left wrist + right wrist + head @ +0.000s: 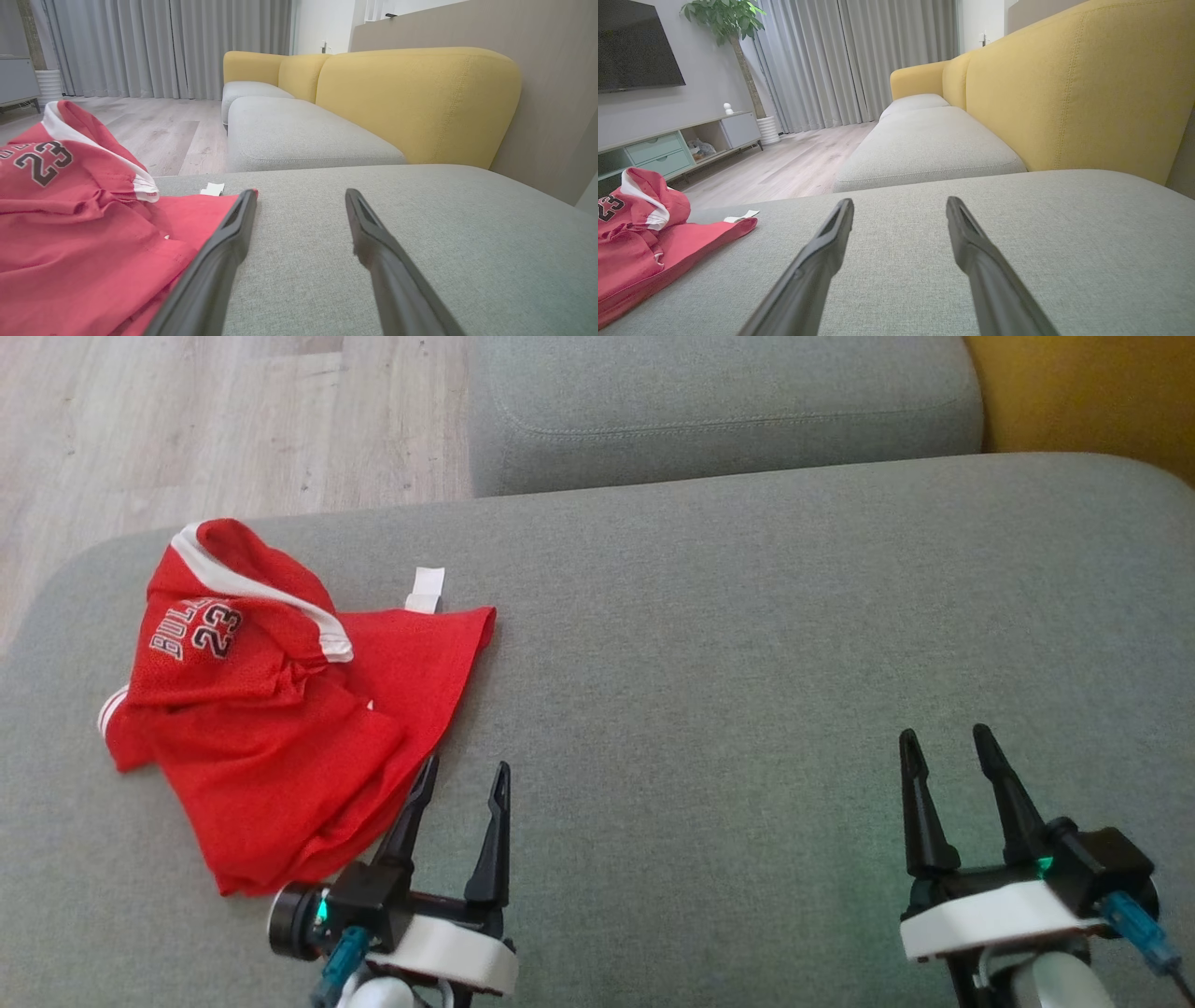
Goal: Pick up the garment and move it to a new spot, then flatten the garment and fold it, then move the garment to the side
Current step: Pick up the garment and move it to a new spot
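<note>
Crumpled red garment (280,709) lay at the left end of the sofa cushion (747,663), left claw (467,765) spread at its hem, right claw (943,733) spread well apart; gathering a thick fold would likely lift it cleanly.

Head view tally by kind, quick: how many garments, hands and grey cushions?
Red garment: 1
Hands: 2, left hand and right hand, both open
Grey cushions: 2, near cushion and far cushion
Total: 5
</note>
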Controlling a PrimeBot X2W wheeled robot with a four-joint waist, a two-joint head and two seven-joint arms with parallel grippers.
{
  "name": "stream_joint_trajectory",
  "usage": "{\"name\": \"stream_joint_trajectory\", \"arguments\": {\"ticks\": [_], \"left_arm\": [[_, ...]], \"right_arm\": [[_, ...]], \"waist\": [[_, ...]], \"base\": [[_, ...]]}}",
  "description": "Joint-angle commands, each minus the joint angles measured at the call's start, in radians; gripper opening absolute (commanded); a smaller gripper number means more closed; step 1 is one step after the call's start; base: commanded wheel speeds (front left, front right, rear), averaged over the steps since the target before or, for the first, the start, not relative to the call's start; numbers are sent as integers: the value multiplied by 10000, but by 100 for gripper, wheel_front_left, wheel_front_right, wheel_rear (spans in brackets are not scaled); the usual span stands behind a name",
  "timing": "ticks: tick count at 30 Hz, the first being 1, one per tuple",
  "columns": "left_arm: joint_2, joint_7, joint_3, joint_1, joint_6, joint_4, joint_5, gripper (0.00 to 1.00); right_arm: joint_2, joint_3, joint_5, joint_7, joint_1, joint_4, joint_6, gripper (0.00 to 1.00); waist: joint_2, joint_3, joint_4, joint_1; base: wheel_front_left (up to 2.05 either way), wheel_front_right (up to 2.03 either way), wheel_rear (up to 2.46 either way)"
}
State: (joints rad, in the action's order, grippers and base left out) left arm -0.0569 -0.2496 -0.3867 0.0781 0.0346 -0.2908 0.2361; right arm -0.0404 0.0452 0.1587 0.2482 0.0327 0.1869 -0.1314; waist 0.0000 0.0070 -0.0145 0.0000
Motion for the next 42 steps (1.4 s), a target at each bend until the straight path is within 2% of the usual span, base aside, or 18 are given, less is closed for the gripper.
{"name": "stream_joint_trajectory", "arguments": {"ticks": [1, 11, 18, 32, 42], "left_arm": [[49, -122, 380, 364, -8, 271, -115, 100], [63, -122, 377, 381, -5, 291, -152, 100], [65, -122, 431, 319, 141, 258, -165, 100], [66, -122, 644, 136, 100, 260, -319, 100], [66, -122, 757, 18, 191, 432, -292, 100]], "right_arm": [[-98, 191, 78, 136, -401, -304, 7, 100], [-98, 353, 156, 136, -407, -413, 7, 100], [-98, 722, 193, 136, -348, -448, 7, 100], [-98, 1555, 303, 136, -297, -418, 7, 100], [-98, 2092, 352, 136, -284, -336, 7, 100]], "waist": [[0, -5, 16, 0], [0, -80, 419, 0], [0, -172, 1063, 0], [0, -238, 2649, 0], [0, -288, 3225, 0]], "base": [[0, 0, 0], [0, 0, 0], [0, 0, 0], [0, 0, 0], [0, 0, 0]]}}
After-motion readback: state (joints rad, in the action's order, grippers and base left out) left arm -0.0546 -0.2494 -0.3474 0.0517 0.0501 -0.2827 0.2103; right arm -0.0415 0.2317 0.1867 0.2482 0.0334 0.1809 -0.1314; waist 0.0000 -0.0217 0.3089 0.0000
